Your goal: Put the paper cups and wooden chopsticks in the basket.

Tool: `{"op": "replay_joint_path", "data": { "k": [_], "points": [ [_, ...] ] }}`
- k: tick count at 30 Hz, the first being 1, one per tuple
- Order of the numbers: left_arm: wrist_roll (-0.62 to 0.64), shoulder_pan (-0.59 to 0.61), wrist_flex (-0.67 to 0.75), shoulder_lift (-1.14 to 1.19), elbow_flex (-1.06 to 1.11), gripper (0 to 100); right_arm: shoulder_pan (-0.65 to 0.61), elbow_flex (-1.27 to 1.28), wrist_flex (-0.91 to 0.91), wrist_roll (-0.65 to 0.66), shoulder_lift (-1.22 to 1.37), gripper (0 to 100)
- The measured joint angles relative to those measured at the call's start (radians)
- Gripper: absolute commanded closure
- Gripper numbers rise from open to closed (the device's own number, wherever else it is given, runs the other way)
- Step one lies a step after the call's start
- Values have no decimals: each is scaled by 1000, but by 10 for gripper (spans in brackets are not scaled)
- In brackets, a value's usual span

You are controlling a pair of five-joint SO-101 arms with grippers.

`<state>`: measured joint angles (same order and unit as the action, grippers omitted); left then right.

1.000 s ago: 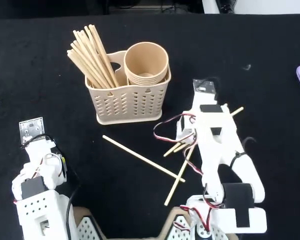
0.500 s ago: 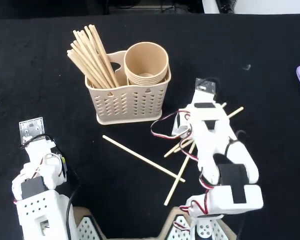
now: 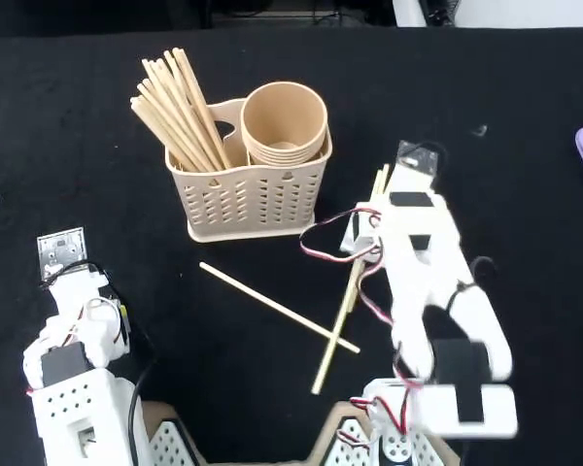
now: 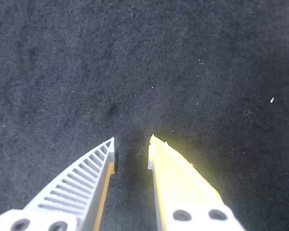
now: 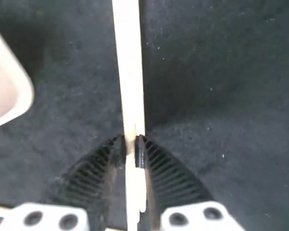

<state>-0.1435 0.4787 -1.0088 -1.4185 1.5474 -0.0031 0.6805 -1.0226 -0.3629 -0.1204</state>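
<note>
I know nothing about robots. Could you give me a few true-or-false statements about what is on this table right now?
1. The paper cups stand inside the basket. True.
2. The right gripper is shut on a wooden chopstick. True.
3. The left gripper holds a cup. False: it is open with nothing in it, above the black table.
4. Every chopstick is in the basket. False: a loose chopstick lies on the table in front of it.
</note>
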Motion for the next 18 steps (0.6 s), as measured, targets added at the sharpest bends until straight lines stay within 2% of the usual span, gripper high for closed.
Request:
{"op": "replay_joint_path", "data": {
  "k": [8, 12, 18],
  "points": [
    [0, 0, 0, 0, 0, 873, 5, 5, -32, 34, -161, 987],
    [0, 0, 0, 0, 0, 873, 5, 14, 12, 51, -160, 987],
    [0, 0, 0, 0, 0, 873, 6, -20, 123, 167, -32, 956]
  ]
}}
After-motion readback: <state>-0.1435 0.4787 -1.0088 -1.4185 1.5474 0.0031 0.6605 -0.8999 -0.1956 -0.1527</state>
